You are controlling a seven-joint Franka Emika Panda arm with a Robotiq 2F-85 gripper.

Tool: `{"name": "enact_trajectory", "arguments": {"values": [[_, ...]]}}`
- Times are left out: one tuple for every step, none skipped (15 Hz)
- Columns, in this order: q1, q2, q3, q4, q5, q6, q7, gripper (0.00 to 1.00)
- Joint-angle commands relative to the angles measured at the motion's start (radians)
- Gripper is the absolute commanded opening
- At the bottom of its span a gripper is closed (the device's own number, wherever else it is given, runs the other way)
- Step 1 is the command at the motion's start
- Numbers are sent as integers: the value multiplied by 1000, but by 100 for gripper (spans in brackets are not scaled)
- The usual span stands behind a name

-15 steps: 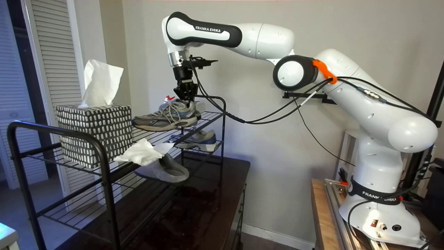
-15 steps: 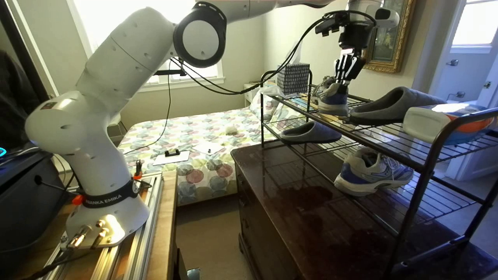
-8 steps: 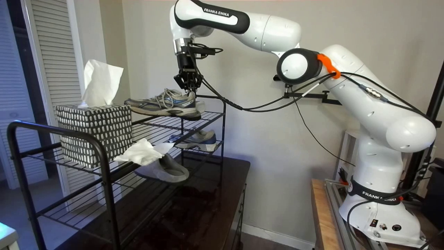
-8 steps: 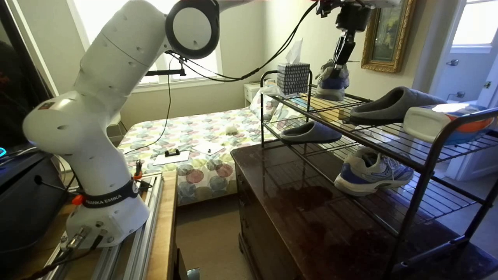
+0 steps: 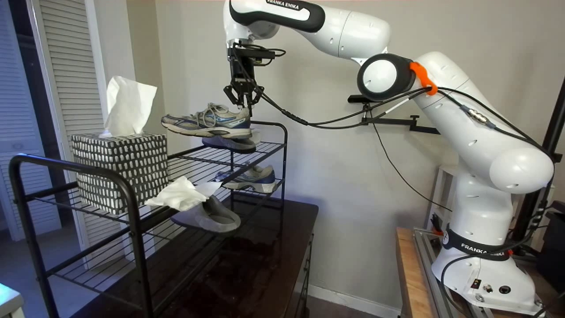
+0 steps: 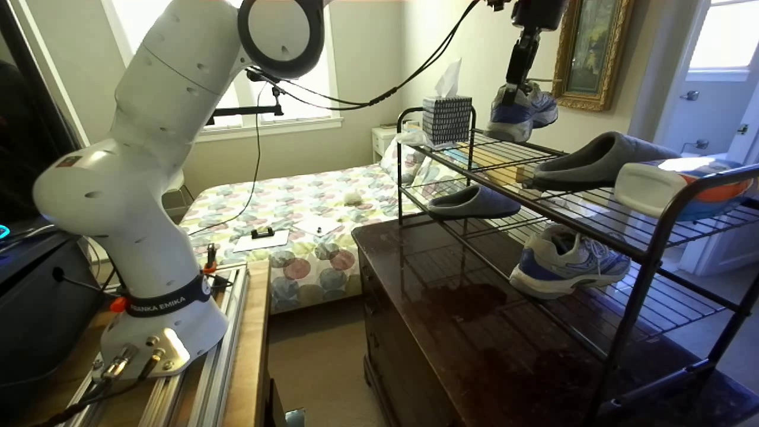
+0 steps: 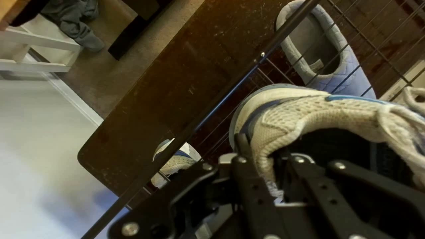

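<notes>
cream-and-blue sneaker (image 5: 207,123) gripped by its heel above the rack (image 5: 138,238)

the gripper (image 7: 262,151) holds the sneaker at the back of its collar: in the wrist view the fingers (image 7: 249,186) stand narrow, one outside the heel and one inside it, with the mesh pinched between them. in both exterior views the sneaker hangs sole down over the top shelf (image 7: 217,105); in an exterior view its toe points toward the tissue box (image 5: 119,172), which stands at an end of that shelf, a white tissue (image 5: 130,106) upright from its top. a crumpled tissue (image 5: 178,194) lies at the shelf's edge near the box.

also on the top shelf, a grey slipper (image 6: 605,160) lies just beside a white container (image 6: 649,187) with orange and blue on it. the lower shelf (image 5: 84,253) carries a second slipper (image 6: 474,203) and a second sneaker (image 6: 566,267), white and blue. the rack stands on a dark wooden dresser (image 6: 415,261); in an exterior view a bed (image 6: 320,255) lies beyond, and a gilt-framed picture (image 6: 593,59) hangs on the wall (image 6: 492,65).
</notes>
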Motion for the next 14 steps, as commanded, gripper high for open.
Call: {"name": "enact_trajectory", "arguments": {"values": [[9,-90,-3,-122,10,69,51,5],[9,-101,2,-146,4,97,11,5],[4,-30,0,-44,0,38,22,19],[5,-41,0,-63,0,56,20,19],[6,-47,0,-74,0,63,20,19],[7,-52,0,-84,0,67,20,19],[7,-55,0,-89,0,69,20,19],[7,-56,0,-90,0,69,20,5],[16,-63,-6,-89,-23,52,4,5],[16,-74,-12,-97,-39,35,1,5],[14,-93,-18,-112,-53,15,-4,5],[6,-127,-21,-139,-59,-3,-9,5],[2,-158,-25,-164,-66,-13,-16,5],[-2,-189,-32,-188,-72,-23,-24,5]]}}
